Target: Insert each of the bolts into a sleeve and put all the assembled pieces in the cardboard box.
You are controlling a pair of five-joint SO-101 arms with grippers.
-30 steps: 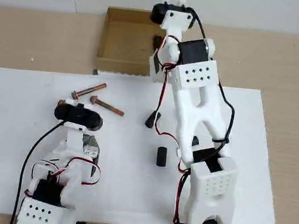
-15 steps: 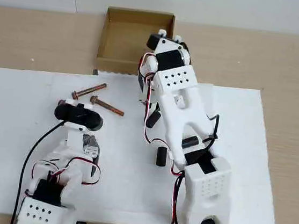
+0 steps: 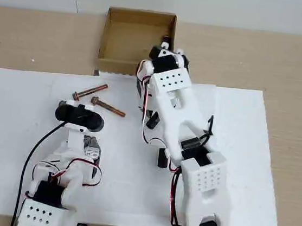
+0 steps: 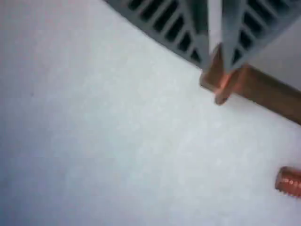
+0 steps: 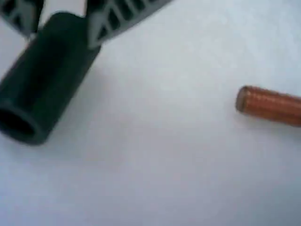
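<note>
A black sleeve (image 5: 42, 80) lies right at the right gripper's (image 5: 61, 26) tips, one bolt's (image 5: 268, 106) threaded end near it, bare white paper (image 5: 155, 165) between them. Beyond this gripper rises the cardboard box's (image 3: 115, 65) front wall. That bolt and a second bolt (image 3: 90, 91) lie between it and the left gripper (image 4: 219, 63).

The right arm (image 3: 181, 108) is lying stretched out low toward the cardboard box (image 3: 103, 36), with its wrist hanging by the box's near corner. The right gripper (image 5: 63, 35) is standing open, jaws straddling a sleeve (image 5: 42, 89). The left arm (image 3: 74, 142) is sitting folded, well back from the box, and the left gripper (image 4: 218, 63) is pinching a bolt (image 4: 268, 94) by the head.
</note>
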